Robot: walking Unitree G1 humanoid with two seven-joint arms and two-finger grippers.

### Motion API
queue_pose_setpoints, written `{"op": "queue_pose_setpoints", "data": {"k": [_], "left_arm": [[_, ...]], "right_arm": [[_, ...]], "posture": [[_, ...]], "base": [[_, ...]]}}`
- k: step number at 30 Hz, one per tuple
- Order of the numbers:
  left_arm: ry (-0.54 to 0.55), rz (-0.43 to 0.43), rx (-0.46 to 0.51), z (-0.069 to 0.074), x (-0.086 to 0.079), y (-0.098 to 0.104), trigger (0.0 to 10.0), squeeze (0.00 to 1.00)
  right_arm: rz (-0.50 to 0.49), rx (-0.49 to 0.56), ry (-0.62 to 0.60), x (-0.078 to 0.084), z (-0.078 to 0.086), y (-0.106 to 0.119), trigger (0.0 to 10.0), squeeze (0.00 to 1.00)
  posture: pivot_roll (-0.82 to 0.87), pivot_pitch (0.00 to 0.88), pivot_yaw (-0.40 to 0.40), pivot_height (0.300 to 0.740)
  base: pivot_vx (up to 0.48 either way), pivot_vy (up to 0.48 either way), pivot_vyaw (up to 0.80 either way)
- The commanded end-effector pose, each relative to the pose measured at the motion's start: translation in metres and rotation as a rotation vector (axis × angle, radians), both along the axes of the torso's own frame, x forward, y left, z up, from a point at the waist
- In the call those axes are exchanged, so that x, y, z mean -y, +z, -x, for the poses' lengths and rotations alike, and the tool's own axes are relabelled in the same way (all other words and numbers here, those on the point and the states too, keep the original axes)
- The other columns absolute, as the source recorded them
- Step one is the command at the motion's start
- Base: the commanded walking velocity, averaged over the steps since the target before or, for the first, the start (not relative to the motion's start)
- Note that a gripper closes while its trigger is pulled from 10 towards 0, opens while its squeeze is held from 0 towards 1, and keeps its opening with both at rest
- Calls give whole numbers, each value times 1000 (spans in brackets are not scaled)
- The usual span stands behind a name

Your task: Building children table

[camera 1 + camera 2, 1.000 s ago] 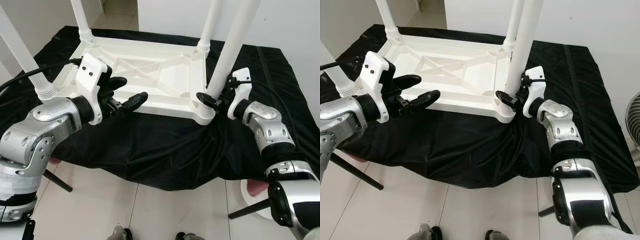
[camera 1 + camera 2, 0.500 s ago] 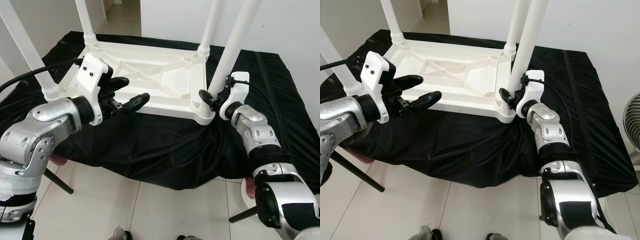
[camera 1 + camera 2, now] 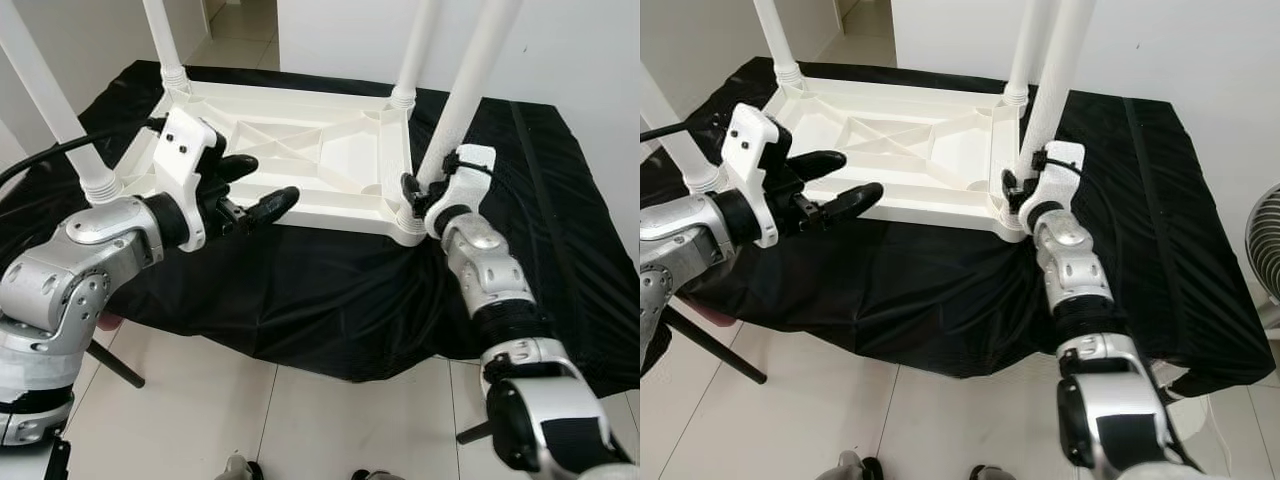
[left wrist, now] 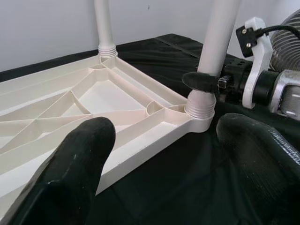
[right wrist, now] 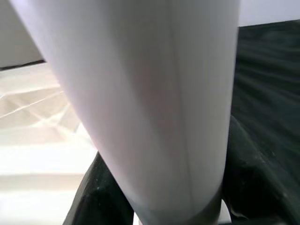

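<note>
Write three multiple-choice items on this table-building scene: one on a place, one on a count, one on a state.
1. Where is the right gripper?
A. on the floor
B. around the near right leg, just above its socket
C. under the black cloth

2. How many legs stand up from the upturned white tabletop?
A. two
B. three
C. four

3. What state is the left gripper in?
A. open, holding nothing
B. shut on a leg
C. shut on the cloth

Answers:
1 B: the left wrist view shows its black fingers wrapped round that leg.
2 C: one leg rises at each corner in the eye views.
3 A: its fingers are spread apart over the black cloth beside the tabletop's near edge.
</note>
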State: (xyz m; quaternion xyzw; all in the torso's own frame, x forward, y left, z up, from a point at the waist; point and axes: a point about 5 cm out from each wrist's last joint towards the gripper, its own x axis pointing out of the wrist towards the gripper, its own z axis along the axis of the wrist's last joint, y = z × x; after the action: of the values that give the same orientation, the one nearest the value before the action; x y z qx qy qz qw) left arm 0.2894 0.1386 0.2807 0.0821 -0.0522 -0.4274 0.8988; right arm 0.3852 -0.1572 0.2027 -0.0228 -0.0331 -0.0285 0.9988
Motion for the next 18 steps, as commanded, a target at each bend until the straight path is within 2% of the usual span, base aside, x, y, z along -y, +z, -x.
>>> {"op": "queue_pose_setpoints", "data": {"k": [1, 4, 8, 16, 17, 18], "left_arm": [[-66, -17, -15, 5, 1, -2, 10000, 0], [-69, -16, -16, 5, 2, -3, 10000, 0], [-72, -15, -16, 5, 3, -3, 10000, 0], [-73, -15, -16, 5, 3, -3, 10000, 0], [-72, -15, -15, 5, 3, -3, 10000, 0], [-71, -15, -14, 5, 3, -3, 10000, 0]], "right_arm": [[5, -292, -145, 24, 14, -67, 0, 0], [-42, -306, -269, 23, 20, -72, 0, 0], [-41, -290, -325, 20, 23, -70, 0, 0], [-47, -278, -308, 17, 21, -67, 0, 0], [-23, -250, -248, 11, 20, -62, 10000, 0], [-49, -199, -165, 3, 18, -55, 10000, 1000]], "posture": [[5, 175, 38, 740], [3, 173, 39, 740], [2, 171, 38, 740], [2, 171, 38, 740], [3, 163, 35, 740], [3, 163, 35, 740]], "base": [[0, 0, 0], [0, 0, 0], [0, 0, 0], [0, 0, 0], [0, 0, 0], [0, 0, 0]]}}
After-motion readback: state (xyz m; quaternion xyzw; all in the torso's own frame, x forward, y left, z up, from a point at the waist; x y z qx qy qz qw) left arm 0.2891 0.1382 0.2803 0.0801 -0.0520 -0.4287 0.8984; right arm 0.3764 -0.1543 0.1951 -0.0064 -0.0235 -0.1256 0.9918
